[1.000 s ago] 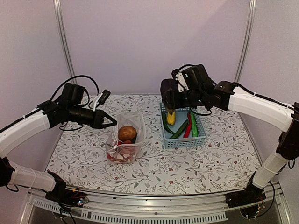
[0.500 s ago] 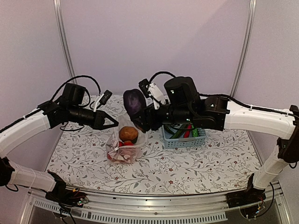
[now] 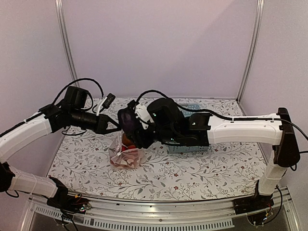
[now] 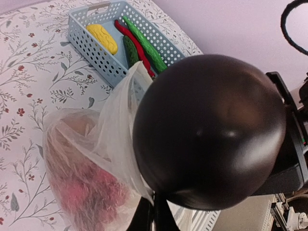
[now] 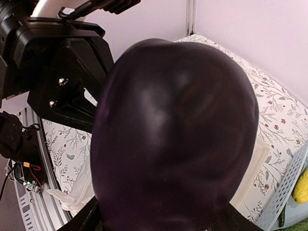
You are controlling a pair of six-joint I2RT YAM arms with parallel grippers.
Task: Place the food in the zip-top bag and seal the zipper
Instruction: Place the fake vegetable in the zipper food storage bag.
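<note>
On the flowered table (image 3: 207,168) the right arm reaches across to the left, hiding most of the blue basket (image 4: 89,50) from above. The bag (image 3: 126,156) stands between the arms, its lip drawn up by the left gripper (image 3: 115,128), jaws pinched tight on the plastic. The right gripper (image 3: 131,126) has its jaws spread round the eggplant (image 4: 211,130), which hangs just above the bag's mouth, long axis running out along the fingers; it looks a tight fit. A potato (image 3: 126,139) and red pieces (image 3: 126,155) lie inside. The left wrist view shows the lip beside the eggplant, and the lemon (image 4: 102,38), chili (image 4: 131,41) and cucumbers (image 4: 147,43) in the basket; the eggplant fills the right wrist view
</note>
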